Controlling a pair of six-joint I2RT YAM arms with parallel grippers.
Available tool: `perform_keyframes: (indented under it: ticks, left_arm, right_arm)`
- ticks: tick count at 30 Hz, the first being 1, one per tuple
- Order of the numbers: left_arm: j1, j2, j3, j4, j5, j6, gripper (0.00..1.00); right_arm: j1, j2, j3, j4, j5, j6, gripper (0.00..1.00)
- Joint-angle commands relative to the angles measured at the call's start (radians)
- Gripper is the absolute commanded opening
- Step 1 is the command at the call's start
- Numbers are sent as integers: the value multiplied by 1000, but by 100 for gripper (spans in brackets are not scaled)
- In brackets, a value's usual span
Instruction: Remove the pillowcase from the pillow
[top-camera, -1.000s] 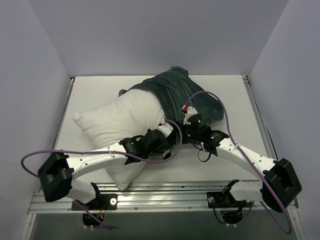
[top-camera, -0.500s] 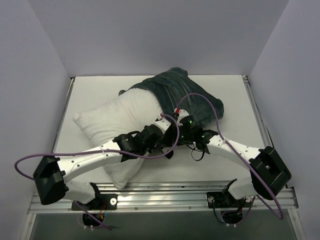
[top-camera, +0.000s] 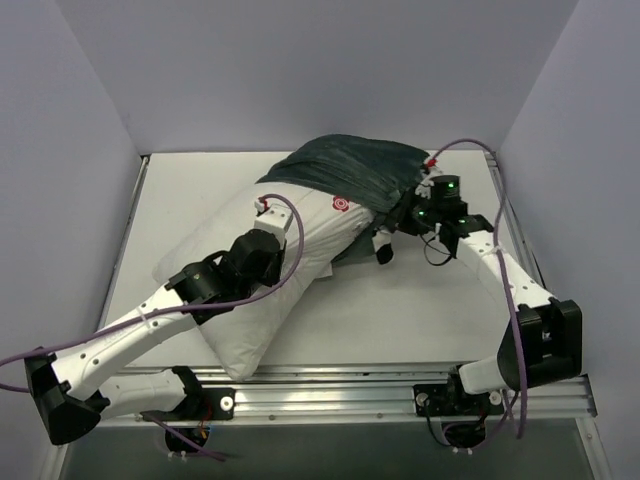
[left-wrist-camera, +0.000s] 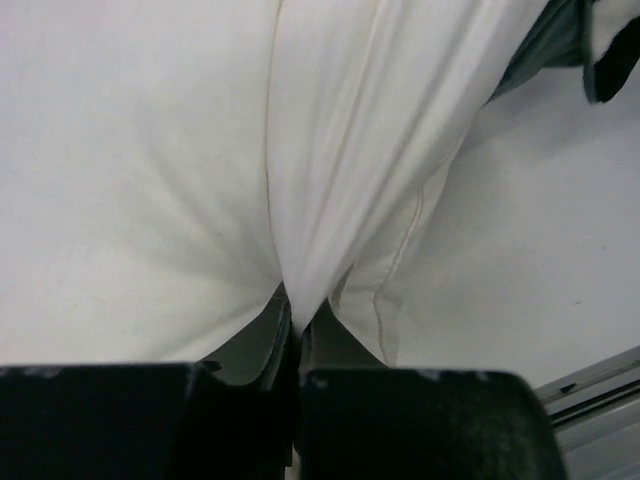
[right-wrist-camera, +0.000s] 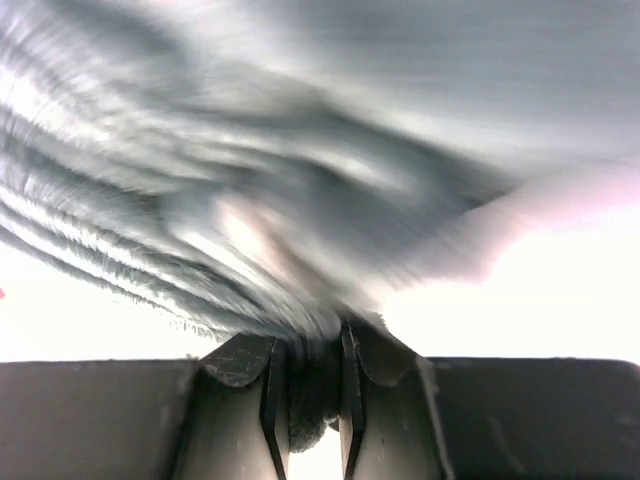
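We see one pillow, our left gripper pinching its fabric; our right gripper clamps the one pillowcase covering its far end.

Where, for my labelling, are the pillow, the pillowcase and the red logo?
pillow (top-camera: 252, 325): top view, bare white near end.
pillowcase (top-camera: 347, 165): top view, bunched grey-teal middle.
red logo (top-camera: 342, 203): top view, its centre.

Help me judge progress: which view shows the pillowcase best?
Top external: the whole pillowcase shows, bunched over the far end of the pillow. The right wrist view shows only blurred grey plush pinched in the right gripper; the left wrist view shows just a dark sliver at top right.
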Motion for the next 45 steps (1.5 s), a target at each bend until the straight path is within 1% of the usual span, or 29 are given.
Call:
perform_keyframes:
  ticks: [1,2,5,8,10,12,13,14,15,16,17,18,19,20,21,22,25,27,28,29,31,32,35,38,39,41,42,43,45]
  left_arm:
    - [60,-137,60,-328,-133,-85,2]
    - [62,-147,61,-337,-126,-87,2]
    - [60,-174,66,-313,-54,-69,2]
    - [59,-172,58,-230,23,-27,2]
    - [59,-154,61,-198,15,-9,2]
    - [59,-134,83,-204,-11,8,2]
    - [60,-116,92,-208,-14,14,2]
    - [60,-109,96,-214,-17,13,4]
    - [60,-108,109,-223,-44,-1,25]
    - [60,-109,116,-228,-58,-65,43]
    - [60,-117,122,-216,-61,-100,62]
    - [60,-125,127,-193,-48,-124,76]
    - [60,-140,130,-167,-10,-169,92]
    - [60,-146,133,-129,4,-200,97]
    - [60,-148,142,-118,14,-229,98]
    - [60,-143,165,-112,20,-286,94]
    - [62,-106,208,-112,-6,-398,94]
    - [64,-67,240,-116,-49,-406,94]
    - [77,-7,268,-134,-64,-412,94]
    - [91,24,329,-157,-70,-412,94]
    - [138,96,366,-153,-72,-421,94]
    - [161,111,373,-117,-36,-421,94]
    - [247,187,344,-55,20,-476,94]
    - [289,268,308,-32,-31,-584,94]
    - [301,303,273,-15,3,-607,94]
    - [306,335,236,26,5,-667,96]
    - [304,358,201,34,15,-685,94]
    - [304,366,181,46,35,-710,87]
    - [295,375,135,92,54,-728,68]
  right_arm:
    - [-328,-74,70,-10,200,76,0]
    - [-356,-82,84,-11,167,65,0]
    - [-338,-123,86,1,126,48,0]
    - [-281,-174,46,24,61,48,0]
    - [-227,-207,24,-13,67,38,0]
    - [-206,-230,20,-73,66,15,9]
    - [-193,-262,21,-140,63,5,22]
    - [-187,-281,23,-168,64,-1,30]
    - [-184,-305,20,-192,67,-4,39]
    - [-181,-348,26,-230,54,-11,54]
    - [-181,-364,34,-248,44,-19,60]
    - [-179,-376,46,-272,34,-28,65]
    - [-178,-390,75,-312,24,-48,72]
    - [-172,-393,89,-326,-1,-56,75]
    - [-170,-393,104,-341,-11,-64,77]
    - [-167,-392,118,-356,-20,-73,81]
    - [-149,-372,168,-344,-38,-108,86]
    - [-133,-353,196,-329,-45,-126,87]
    - [-127,-330,208,-315,-45,-131,88]
    - [-120,-320,228,-309,-46,-145,89]
    - [-97,-283,242,-276,-42,-157,89]
    - [-87,-269,250,-271,-34,-159,89]
    - [-35,-197,297,-249,-3,-177,90]
    - [64,-102,378,-235,73,-221,90]
    - [93,-35,453,-269,102,-272,90]
    - [175,31,527,-300,211,-324,90]
    - [195,68,566,-321,240,-347,90]
    - [225,132,634,-355,271,-382,91]
    - [244,209,678,-361,284,-400,91]
